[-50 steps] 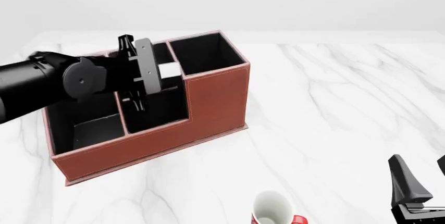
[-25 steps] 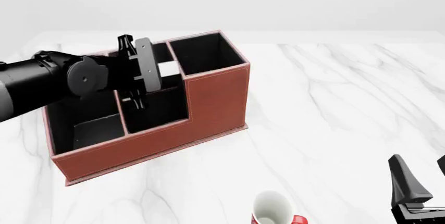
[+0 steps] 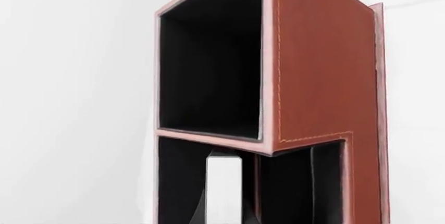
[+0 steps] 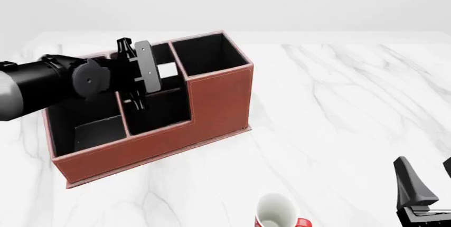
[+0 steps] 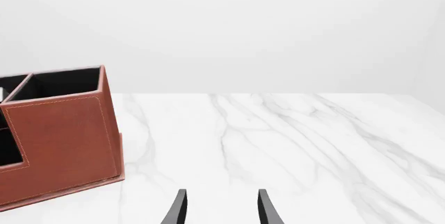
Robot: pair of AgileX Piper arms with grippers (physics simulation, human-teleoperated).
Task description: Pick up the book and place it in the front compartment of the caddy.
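Leftmost, the left arm reaches over the caddy (image 4: 211,105), its left gripper (image 4: 151,74) above the middle column and clamped on the book (image 4: 168,70), whose white page edge shows just past the fingers. Beneath it lies the front compartment (image 4: 162,112), walled by the low stepped brown front; a dark flat panel (image 4: 99,130) sits in the long section. Further right, a white mug (image 4: 275,211) stands on the marble table (image 4: 338,105). The right gripper (image 5: 221,208) hangs with jaws parted, holding nothing, well apart from the caddy.
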